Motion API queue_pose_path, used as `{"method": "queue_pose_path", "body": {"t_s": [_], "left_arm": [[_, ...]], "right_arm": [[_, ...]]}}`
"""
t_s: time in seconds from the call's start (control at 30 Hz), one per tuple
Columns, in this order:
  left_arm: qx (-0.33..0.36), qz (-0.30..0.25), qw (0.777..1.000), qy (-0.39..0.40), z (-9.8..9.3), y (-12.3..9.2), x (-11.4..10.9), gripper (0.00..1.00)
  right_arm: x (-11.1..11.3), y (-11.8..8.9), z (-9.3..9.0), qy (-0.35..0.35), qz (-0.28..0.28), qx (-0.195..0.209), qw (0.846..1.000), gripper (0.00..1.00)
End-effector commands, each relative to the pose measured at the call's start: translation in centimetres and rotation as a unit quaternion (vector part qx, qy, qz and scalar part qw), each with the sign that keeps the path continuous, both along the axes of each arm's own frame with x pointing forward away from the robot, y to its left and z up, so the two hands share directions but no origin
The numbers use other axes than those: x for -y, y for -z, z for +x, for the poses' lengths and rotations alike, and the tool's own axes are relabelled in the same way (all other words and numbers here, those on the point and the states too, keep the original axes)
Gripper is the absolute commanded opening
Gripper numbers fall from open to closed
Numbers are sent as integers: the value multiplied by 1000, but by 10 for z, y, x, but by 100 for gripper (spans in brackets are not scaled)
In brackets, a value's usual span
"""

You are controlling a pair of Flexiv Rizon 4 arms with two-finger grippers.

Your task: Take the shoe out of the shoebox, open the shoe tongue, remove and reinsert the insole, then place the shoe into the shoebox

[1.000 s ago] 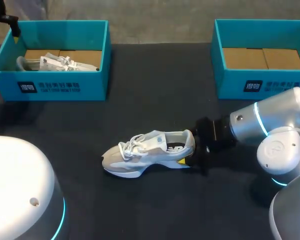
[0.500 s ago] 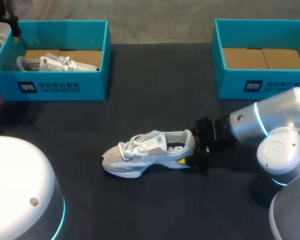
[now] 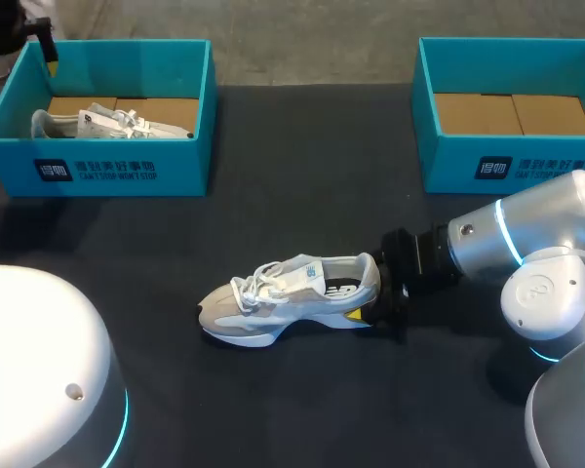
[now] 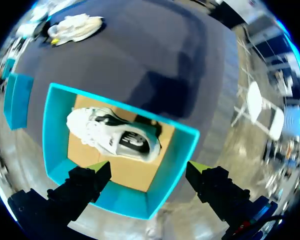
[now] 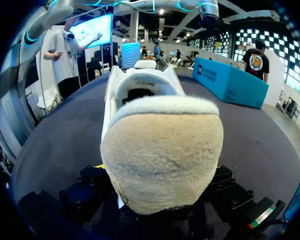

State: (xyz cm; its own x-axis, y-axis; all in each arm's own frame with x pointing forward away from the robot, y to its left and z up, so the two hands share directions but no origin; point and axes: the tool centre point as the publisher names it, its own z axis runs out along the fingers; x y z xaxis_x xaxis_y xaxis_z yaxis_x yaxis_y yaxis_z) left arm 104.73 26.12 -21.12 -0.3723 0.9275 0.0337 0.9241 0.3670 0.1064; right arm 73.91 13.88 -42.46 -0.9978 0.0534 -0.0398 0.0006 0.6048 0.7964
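Laces on top, the white and grey shoe (image 3: 292,297) stands on its sole on the black table (image 3: 273,195), a little below the middle of the frame in the head view. Its toe points to the left of the frame and its heel to the right.

The right end effector (image 3: 375,310) is at the heel and holds it. One yellow tip shows under the heel. In the right wrist view the fuzzy heel sits between the fingers and hides most of them. The silver right arm (image 3: 526,253) comes in from the right edge of the frame.

At the upper left of the frame is the upper left teal shoebox (image 3: 112,171). A second white shoe (image 3: 107,122) lies in it on the brown cardboard floor. The left end effector (image 4: 147,170) hangs above this box with its fingers wide apart and nothing between them. The round white part of the left arm (image 3: 39,361) fills the lower left corner.

The upper right teal shoebox (image 3: 507,166) stands at the upper right, well apart from the first box.
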Motion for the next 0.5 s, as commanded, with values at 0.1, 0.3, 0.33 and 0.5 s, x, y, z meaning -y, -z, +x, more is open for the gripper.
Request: {"method": "queue_pose_path", "body": {"t_s": [0.1,0.3,0.33,0.5], "left_arm": [[-30,11,973,-228,-35,-12,38,100],[-38,-6,935,-353,-68,-11,82,100],[-32,-12,927,-372,-75,-10,90,100],[-34,-19,898,-438,-108,-6,124,100]], "right_arm": [[-3,4,-2,1,-1,1,1000,0],[-3,4,-2,1,-1,1,1000,0],[-3,4,-2,1,-1,1,1000,0],[-3,4,-2,1,-1,1,1000,0]]}}
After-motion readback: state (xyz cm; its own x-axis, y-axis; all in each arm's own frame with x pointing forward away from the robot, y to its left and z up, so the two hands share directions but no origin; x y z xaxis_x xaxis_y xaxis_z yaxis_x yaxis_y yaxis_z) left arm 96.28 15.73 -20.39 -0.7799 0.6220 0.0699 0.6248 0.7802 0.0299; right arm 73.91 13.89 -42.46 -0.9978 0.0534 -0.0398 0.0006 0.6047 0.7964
